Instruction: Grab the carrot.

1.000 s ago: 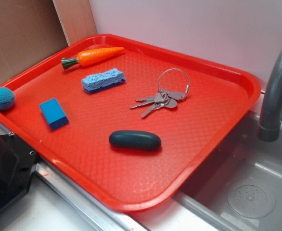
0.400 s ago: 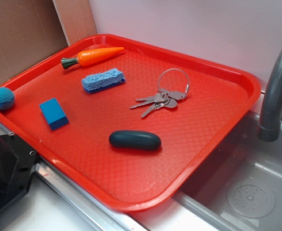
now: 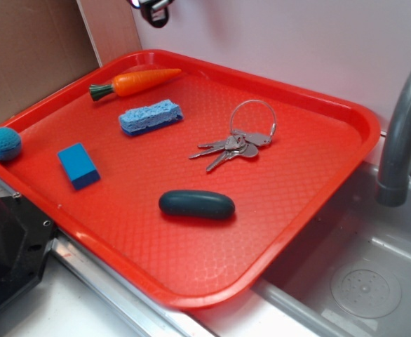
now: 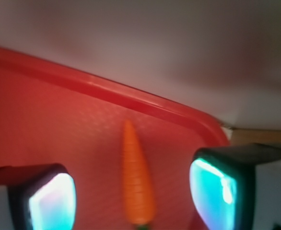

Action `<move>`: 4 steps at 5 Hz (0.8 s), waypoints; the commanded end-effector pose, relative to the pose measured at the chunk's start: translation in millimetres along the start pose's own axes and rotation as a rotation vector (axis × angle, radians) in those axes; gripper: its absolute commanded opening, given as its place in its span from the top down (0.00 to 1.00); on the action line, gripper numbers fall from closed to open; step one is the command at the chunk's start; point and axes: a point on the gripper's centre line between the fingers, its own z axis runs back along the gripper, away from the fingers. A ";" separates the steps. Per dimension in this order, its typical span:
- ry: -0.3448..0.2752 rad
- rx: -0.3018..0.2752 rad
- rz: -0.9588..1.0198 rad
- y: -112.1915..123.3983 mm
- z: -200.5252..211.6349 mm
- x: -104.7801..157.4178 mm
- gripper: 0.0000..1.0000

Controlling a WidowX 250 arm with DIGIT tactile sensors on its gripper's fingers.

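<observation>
Carrot (image 3: pixel 137 82) is lying flat on red tray surface, upper left of ext. frame, near the rim. Orange tapered body, tip pointing right, dk green stem tuft pointing left. In wrist view the carrot (image 4: pixel 136 184) is sitting lower centre, tip pointing up, stem end cut off by btm edge.

The claw (image 3: pixel 153 8) has come into view above the tray's (image 3: pixel 346 112) far-left corner

On my red tray (image 3: pixel 318 210) I see a blue sponge (image 3: pixel 150 116), blue block (image 3: pixel 78 166), keys (image 3: pixel 235 144), dark oval bar (image 3: pixel 196 204), teal ball (image 3: pixel 3 143).
</observation>
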 end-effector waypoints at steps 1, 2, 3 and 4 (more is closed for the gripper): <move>0.082 0.050 -0.031 11.3 -23.3 -27.0 0.00; 0.152 0.040 -0.014 9.5 -42.8 -47.7 0.00; 0.213 0.042 0.033 7.5 -69.8 -64.8 0.00; 0.242 0.055 0.058 10.4 -88.1 -70.0 0.00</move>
